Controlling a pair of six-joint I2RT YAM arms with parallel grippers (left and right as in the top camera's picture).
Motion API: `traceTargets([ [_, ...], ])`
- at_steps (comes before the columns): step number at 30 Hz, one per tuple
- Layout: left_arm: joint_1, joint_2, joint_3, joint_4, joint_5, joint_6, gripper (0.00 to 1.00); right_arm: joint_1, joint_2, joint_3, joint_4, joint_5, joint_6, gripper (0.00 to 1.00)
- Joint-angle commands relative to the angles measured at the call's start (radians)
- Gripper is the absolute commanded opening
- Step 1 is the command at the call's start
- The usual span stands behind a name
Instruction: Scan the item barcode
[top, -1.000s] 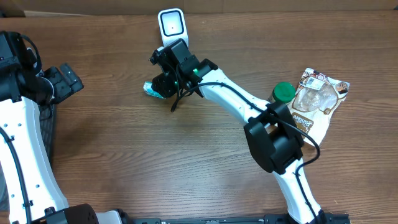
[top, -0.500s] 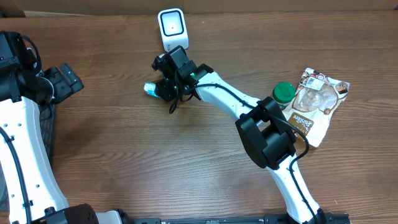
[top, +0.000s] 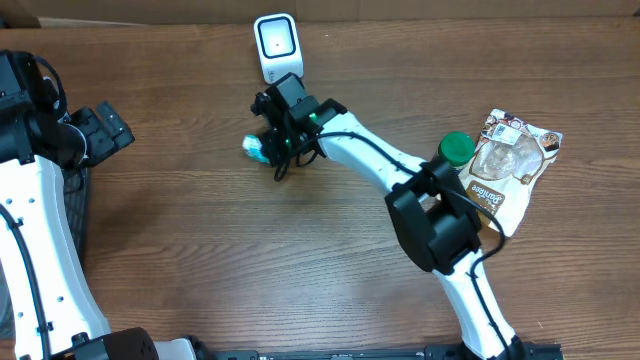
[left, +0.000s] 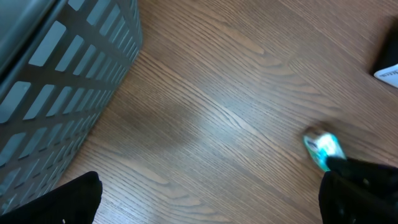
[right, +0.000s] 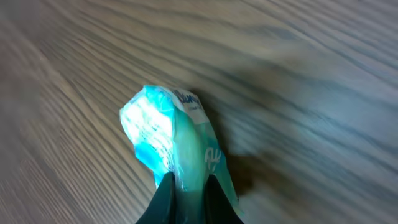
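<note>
A small teal and white packet (right: 171, 140) is pinched between the fingers of my right gripper (right: 185, 196), which is shut on it just over the wooden table. From overhead the packet (top: 256, 147) pokes out left of the right gripper (top: 272, 146), a little below the white barcode scanner (top: 276, 43) standing at the table's back edge. The left wrist view catches the packet (left: 323, 149) at its right side. My left gripper (left: 205, 199) hangs open over bare wood near the left edge, with nothing between its fingers.
A grey slatted basket (left: 56, 81) stands at the far left. At the right lie a green-capped jar (top: 457, 148) and a printed snack pouch (top: 510, 165), beside the right arm's elbow.
The right gripper has closed on the teal packet and shifted it slightly to the right. The left arm has not moved.
</note>
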Motion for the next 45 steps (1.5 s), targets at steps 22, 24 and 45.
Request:
traceTargets([
  [22, -0.001, 0.0, 0.007, 0.003, -0.009, 0.018, 0.99, 0.095, -0.187, -0.19, -0.247, 0.645, 0.386, 0.45],
  [24, -0.001, 0.0, 0.007, 0.003, -0.009, 0.018, 1.0, 0.104, -0.187, -0.19, -0.239, 0.632, 0.349, 0.53],
  [45, -0.001, 0.0, 0.007, 0.003, -0.009, 0.018, 1.0, 0.103, -0.187, -0.19, -0.097, 0.225, 0.289, 0.22],
])
